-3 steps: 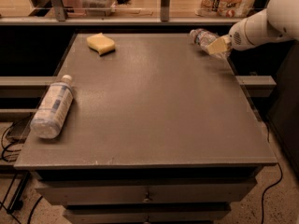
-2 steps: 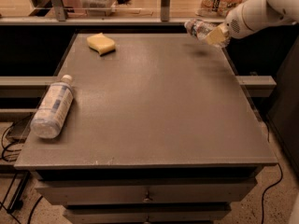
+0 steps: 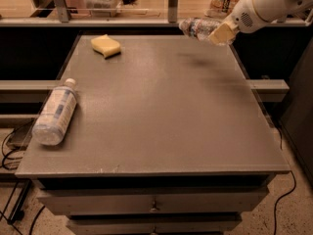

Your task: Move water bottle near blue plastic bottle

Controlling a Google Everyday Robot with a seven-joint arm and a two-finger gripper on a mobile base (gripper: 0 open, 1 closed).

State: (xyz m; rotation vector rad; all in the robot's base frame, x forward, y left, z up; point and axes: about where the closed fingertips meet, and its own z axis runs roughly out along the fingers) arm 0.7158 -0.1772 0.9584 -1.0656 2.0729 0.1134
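Note:
The water bottle (image 3: 195,28), small, clear and crinkly, is held sideways in the air above the table's far right part. My gripper (image 3: 219,34) is shut on its right end, with the white arm reaching in from the upper right. The blue plastic bottle (image 3: 55,112), larger, pale bluish-white with a white cap, lies on its side near the table's left edge, cap pointing away. The two bottles are far apart, across the width of the table.
A yellow sponge (image 3: 106,45) lies at the far left of the grey table (image 3: 161,116). A rail and shelf with containers run behind the table. Drawers sit below its front edge. Cables lie on the floor at both sides.
My gripper has lifted the water bottle off the far right corner of the table and carried it up and to the left. The blue bottle and sponge have not moved.

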